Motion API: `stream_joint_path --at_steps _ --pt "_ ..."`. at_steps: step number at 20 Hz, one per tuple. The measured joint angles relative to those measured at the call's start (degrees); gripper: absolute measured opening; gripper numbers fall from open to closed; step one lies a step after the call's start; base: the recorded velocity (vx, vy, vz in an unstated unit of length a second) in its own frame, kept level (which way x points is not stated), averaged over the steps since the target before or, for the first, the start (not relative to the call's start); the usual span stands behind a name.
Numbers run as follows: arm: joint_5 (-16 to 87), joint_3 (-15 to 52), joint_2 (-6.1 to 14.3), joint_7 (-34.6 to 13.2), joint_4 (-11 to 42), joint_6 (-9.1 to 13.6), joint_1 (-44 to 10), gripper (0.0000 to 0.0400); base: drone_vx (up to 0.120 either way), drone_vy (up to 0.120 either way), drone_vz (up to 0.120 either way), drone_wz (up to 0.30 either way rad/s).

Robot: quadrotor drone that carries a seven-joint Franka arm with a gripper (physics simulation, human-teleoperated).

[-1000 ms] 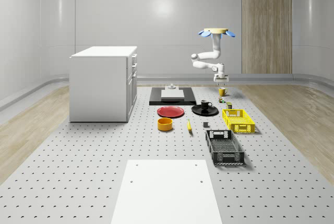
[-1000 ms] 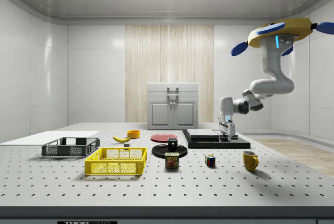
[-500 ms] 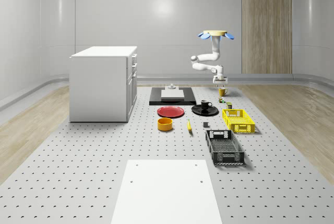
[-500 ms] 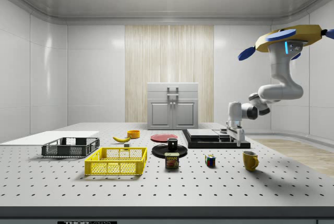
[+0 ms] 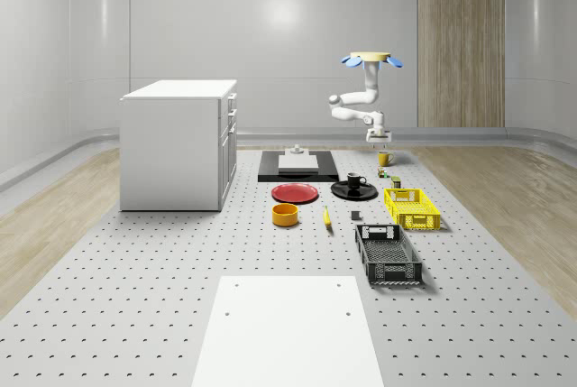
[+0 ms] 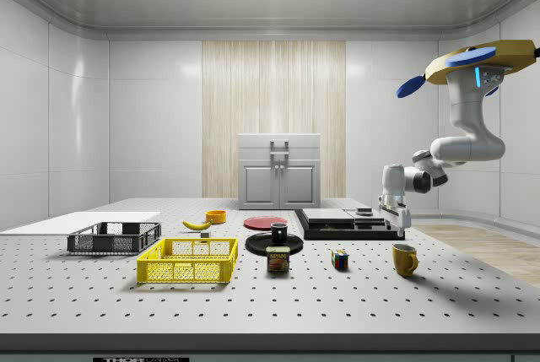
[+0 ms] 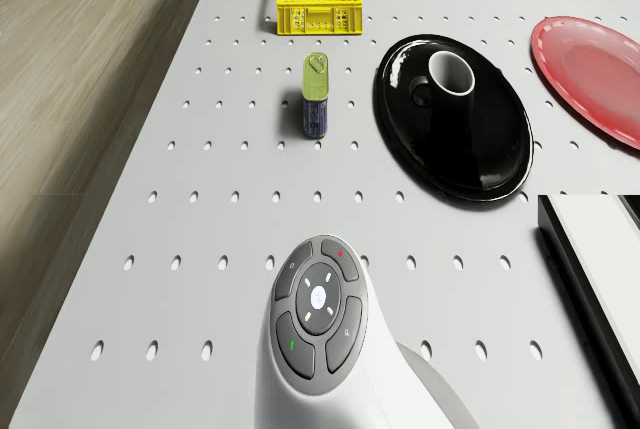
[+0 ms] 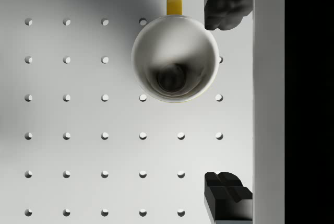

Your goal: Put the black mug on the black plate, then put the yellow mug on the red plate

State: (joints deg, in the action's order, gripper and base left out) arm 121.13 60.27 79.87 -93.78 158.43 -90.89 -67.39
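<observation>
Black mug [image 7: 449, 79] sits on the black plate [image 7: 480, 164]; drone [image 6: 483, 62] hovers beyond the worktop's [image 5: 180, 297] far end, gripper [image 8: 228, 101] spread above the yellow mug [image 8: 175, 58], needing centring before descent.

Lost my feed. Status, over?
Drone hovering; gripper open above yellow mug, not centred. Black mug already on black plate. Red plate bare.

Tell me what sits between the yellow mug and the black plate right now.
In the side view, a small multicoloured cube and a tin can stand on the table between the yellow mug and the black plate.
</observation>
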Motion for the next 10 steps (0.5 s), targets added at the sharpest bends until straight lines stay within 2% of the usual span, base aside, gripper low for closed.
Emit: stream_joint_path --at_steps 2,3,5,10 --pt "0.0 0.0 0.0 0.0 0.0 0.0 0.0 0.04 -0.1 0.0 0.0 0.0" --pt "0.0 0.0 0.0 0.0 0.0 0.0 0.0 0.04 0.0 0.0 0.0 0.0" --pt "0.0 0.0 0.0 0.0 0.0 0.0 0.0 0.04 -0.12 0.0 0.0 0.0" --pt "1.0 -1.1 0.0 0.1 -0.6 -0.6 -0.2 0.04 0.0 0.0 0.0 0.0"
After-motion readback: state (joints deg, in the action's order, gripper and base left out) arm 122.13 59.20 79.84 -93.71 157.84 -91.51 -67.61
